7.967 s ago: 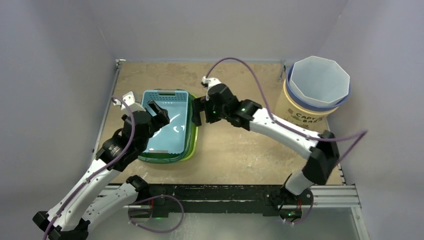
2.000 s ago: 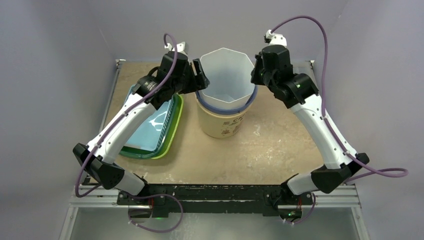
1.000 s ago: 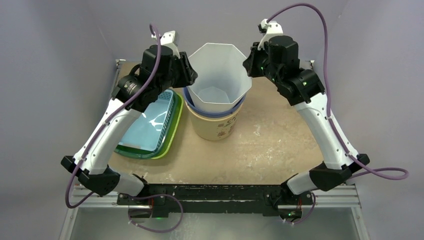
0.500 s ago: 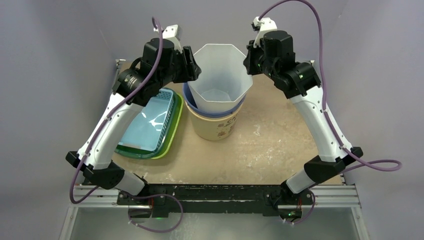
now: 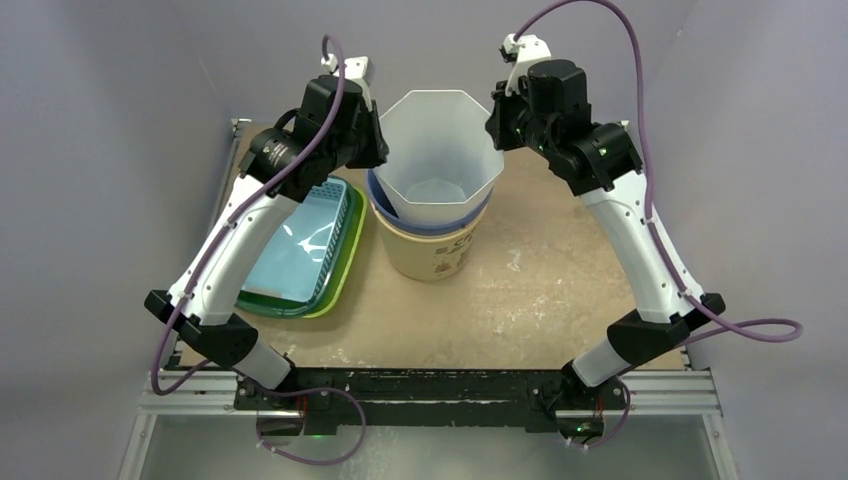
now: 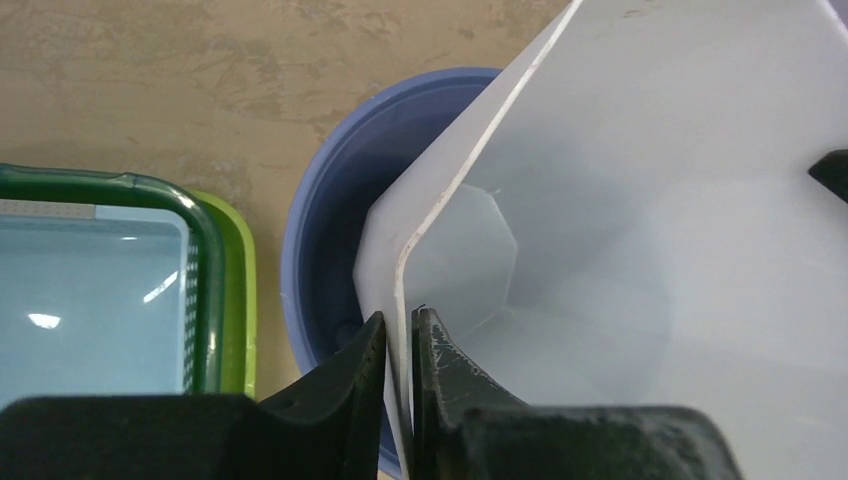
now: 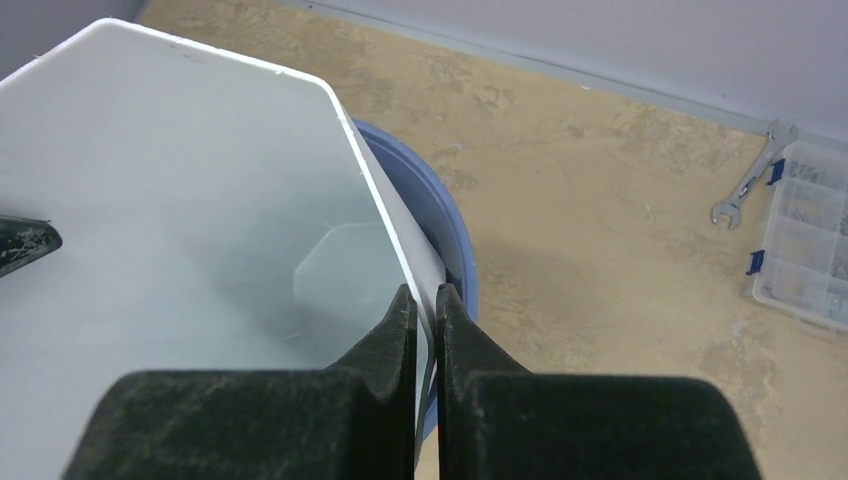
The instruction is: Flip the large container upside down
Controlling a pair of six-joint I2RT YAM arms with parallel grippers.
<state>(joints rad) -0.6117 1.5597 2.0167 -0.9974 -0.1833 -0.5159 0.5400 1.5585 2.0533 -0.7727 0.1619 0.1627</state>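
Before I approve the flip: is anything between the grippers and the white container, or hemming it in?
Nothing stands between them: the left gripper and right gripper each pinch the white container at its rim. Its lower part sits nested in a blue tub inside a tan bucket, so it likely must lift clear first.

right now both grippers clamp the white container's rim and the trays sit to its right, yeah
No: left gripper and right gripper clamp the rim of the white container, but the trays sit to its left; the top external view shows it.
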